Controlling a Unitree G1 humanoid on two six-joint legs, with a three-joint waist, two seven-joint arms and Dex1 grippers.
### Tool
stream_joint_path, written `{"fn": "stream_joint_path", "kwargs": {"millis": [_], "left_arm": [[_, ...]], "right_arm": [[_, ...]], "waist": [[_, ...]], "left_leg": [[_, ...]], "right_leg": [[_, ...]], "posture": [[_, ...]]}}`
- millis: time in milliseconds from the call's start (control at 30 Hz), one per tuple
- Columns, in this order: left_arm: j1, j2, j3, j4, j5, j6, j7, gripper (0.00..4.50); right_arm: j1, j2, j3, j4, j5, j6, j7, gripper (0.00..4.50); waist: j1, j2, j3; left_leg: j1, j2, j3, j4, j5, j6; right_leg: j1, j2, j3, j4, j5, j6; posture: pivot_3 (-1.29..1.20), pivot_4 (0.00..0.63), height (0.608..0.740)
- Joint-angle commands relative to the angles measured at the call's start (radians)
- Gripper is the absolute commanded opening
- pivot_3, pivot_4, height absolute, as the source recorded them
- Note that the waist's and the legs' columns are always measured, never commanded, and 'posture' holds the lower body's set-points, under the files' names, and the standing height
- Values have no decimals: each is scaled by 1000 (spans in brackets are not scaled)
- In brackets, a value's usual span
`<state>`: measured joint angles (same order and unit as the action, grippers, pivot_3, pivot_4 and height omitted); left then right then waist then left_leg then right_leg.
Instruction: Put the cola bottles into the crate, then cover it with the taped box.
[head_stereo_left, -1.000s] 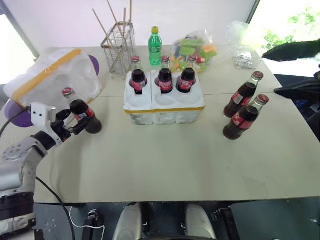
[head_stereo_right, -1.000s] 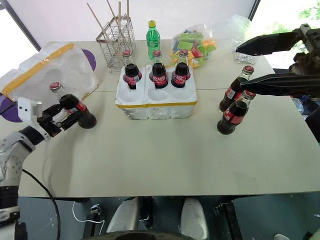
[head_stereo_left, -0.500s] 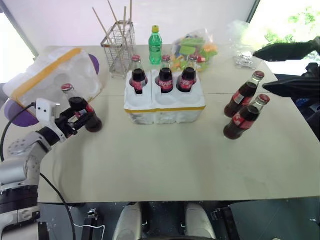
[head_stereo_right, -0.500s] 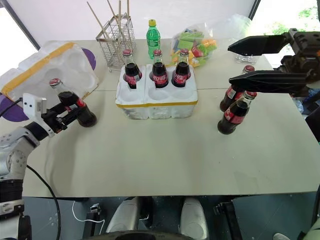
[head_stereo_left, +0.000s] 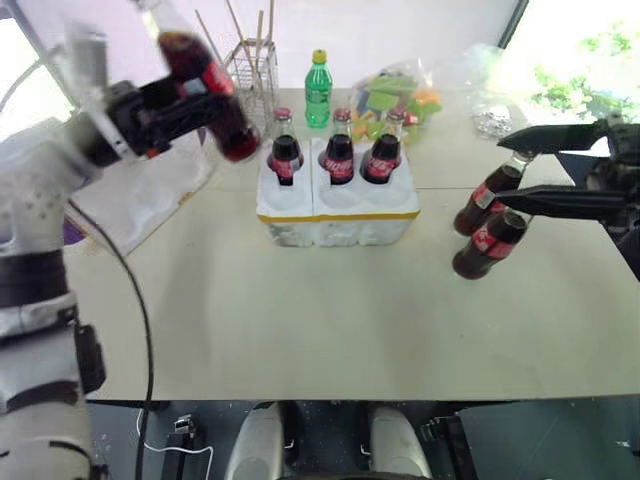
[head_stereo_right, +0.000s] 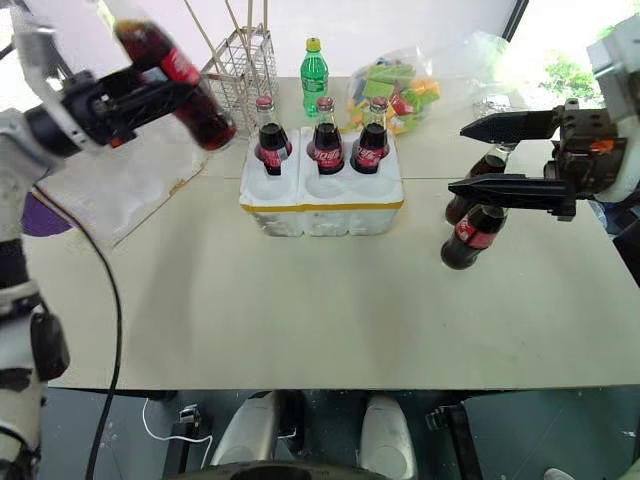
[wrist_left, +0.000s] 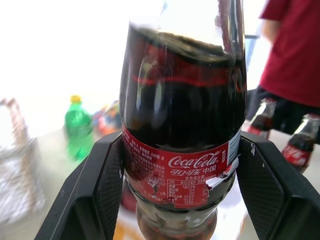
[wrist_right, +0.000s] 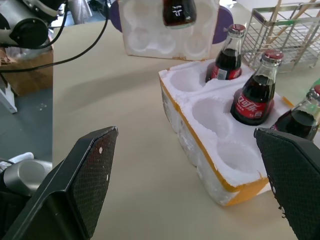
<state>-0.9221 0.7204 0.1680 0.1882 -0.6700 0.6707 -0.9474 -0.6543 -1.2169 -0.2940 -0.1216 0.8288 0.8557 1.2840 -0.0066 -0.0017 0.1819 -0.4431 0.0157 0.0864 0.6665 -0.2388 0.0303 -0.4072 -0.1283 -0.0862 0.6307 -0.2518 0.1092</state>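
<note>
Foam crate half loaded, fourth cola on its way over

Biggest first: the bench (head_stereo_left: 330, 310) carries the taped box (wrist_right: 165, 30) lying on its side with its hollows facing me at my left, then the crate (head_stereo_left: 338, 205) mid-bench with three cola bottles (head_stereo_left: 339, 158) in the back wells and the three front wells open. My left hand (wrist_left: 175, 185) is clamped on the carried bottle (head_stereo_left: 205, 85), up in the air just left of the crate. My right hand (head_stereo_right: 515, 155) is spread wide with nothing in it, by the two standing bottles (head_stereo_left: 487, 215). Next I reckon it's swinging over a front well, straightening the tilted bottle, lowering it in.
</note>
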Motion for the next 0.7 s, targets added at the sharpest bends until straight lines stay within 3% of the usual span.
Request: {"fn": "stream_joint_path", "kwargs": {"millis": [33, 200, 500, 633, 700], "left_arm": [[-44, -37, -85, 91, 108, -122, -63, 2621], [-66, -99, -166, 262, 266, -309, -68, 2621], [25, -229, -237, 276, 373, -401, -68, 2621], [62, -233, -235, 241, 388, -399, -81, 4472], [71, -225, -225, 225, 385, -387, -83, 4472]], "right_arm": [[12, 4, -47, -26, -4, -17, -36, 4500], [27, 32, -81, -33, 15, 2, -111, 4500], [85, 85, -86, -41, -1, -17, -174, 4500], [79, 95, -68, -37, -13, -25, -181, 4500], [74, 96, -63, -40, -10, -27, -179, 4500]], "waist": [[-2, 0, 0], [-3, -2, 1], [15, -2, 2], [22, -3, 2], [21, -3, 2]], "left_leg": [[0, 0, 0, 0, 1, -1], [-2, 0, 1, 0, 3, -4], [-1, 2, 0, 1, 0, 1], [-1, 2, -1, 1, 0, 1], [-2, 1, -1, 1, 0, 1]], "right_leg": [[0, 1, 0, 0, 0, 0], [-3, 3, 1, 0, 0, 0], [-1, 2, 1, 1, 1, 0], [-1, 2, 0, 1, 1, 0], [-1, 2, 0, 1, 1, 0]], "posture": [[0, 150, 736], [0, 150, 736], [0, 150, 736], [0, 150, 736], [0, 150, 736]]}}
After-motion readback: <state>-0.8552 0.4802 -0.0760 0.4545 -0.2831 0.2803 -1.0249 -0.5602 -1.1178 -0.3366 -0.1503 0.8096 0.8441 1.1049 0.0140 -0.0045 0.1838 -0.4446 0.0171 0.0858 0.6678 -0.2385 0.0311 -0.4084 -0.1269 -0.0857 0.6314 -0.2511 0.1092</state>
